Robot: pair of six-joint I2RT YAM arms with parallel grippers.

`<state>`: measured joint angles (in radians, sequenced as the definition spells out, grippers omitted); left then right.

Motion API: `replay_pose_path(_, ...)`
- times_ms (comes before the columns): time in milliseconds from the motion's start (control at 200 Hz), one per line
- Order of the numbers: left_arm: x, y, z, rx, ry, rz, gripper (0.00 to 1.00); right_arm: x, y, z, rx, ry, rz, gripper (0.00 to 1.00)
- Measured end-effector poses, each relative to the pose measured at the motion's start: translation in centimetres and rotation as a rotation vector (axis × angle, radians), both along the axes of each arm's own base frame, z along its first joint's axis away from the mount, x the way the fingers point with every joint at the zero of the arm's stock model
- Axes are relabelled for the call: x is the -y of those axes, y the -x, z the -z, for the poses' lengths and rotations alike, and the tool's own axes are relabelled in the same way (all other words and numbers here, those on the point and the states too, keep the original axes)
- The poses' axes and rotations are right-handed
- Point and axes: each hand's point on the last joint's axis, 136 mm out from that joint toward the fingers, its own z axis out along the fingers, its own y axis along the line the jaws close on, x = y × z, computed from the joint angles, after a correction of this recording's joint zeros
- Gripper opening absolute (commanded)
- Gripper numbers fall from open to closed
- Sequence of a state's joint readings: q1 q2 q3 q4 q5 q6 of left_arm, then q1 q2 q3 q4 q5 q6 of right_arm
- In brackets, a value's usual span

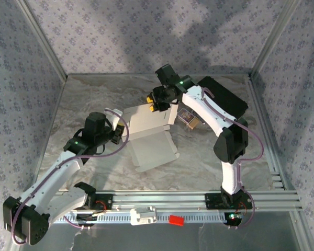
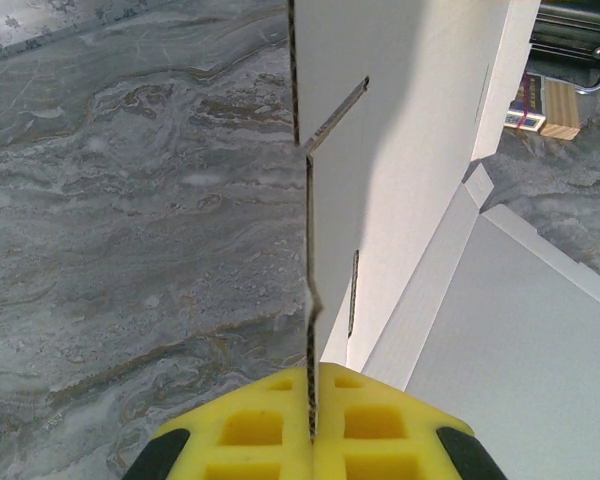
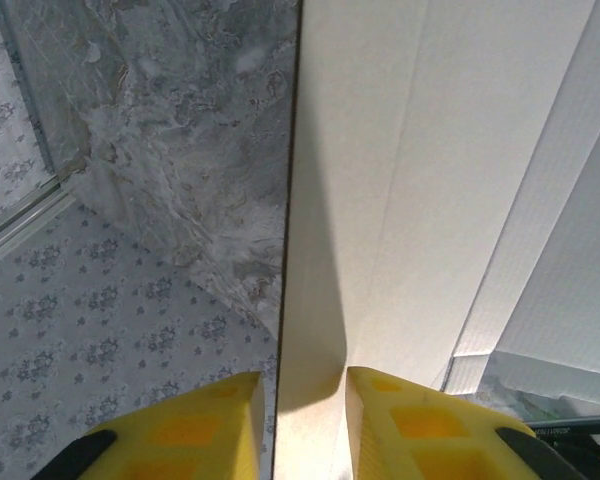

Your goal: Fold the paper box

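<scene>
Your paper box (image 1: 152, 144), a plain white piece of thin cardboard with notched edges and crease lines, lies near the middle of the grey marble-patterned counter (image 1: 94, 99). Its base panel lies flat on the near side, and a second panel rises from the far side.

Your left fingers (image 1: 116, 135) are at the left edge of the box. In the left wrist view, these yellow fingers (image 2: 325, 395) are pressed fully together on the thin edge of an upright panel with a slot cut in it (the card runs straight up from between the tips). The flat base panel lies to the right of it.

Your right fingers (image 1: 158, 106) are at the far edge of the box, on the raised panel. In the right wrist view, these fingers (image 3: 365, 395) stand a narrow gap apart with that white panel between them. The panel looks to be touching the right-hand pad, but you cannot tell from here whether it is really pinched.

Right of the box, apart from it, lies a small tan and purple packet (image 1: 190, 119). A black rectangular case (image 1: 227, 97) sits at the far right of the counter.
</scene>
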<state>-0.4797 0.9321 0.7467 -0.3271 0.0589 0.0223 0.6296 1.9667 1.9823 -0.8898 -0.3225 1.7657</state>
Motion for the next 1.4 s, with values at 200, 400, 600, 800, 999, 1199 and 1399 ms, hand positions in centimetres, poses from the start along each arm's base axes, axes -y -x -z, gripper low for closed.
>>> replay_pose_path(200,0.2,-0.3,0.3,-0.002,-0.008,0.005,0.0,-0.1,0.1,0.3,-0.012,0.0,-0.004,0.17)
replay_pose_path(400,0.2,-0.3,0.3,0.001,-0.013,0.008,0.0,-0.1,0.0,0.4,-0.02,-0.002,-0.002,0.17)
replay_pose_path(600,0.2,-0.3,0.3,0.003,-0.016,0.01,0.0,-0.2,0.0,0.5,-0.024,-0.005,-0.005,0.23)
replay_pose_path(800,0.2,-0.3,0.4,0.007,-0.024,0.016,0.0,0.0,0.2,0.7,-0.052,-0.003,-0.009,0.21)
replay_pose_path(999,0.2,-0.4,0.8,0.001,-0.039,0.024,0.0,0.1,0.7,1.4,-0.091,0.001,-0.017,0.25)
replay_pose_path(1199,0.2,-0.5,1.2,-0.006,-0.054,0.031,0.0,0.2,0.7,2.0,-0.121,0.005,-0.014,0.15)
replay_pose_path(1399,0.3,-0.5,1.2,-0.003,-0.058,0.034,0.0,0.3,0.7,2.0,-0.127,0.003,-0.014,0.09)
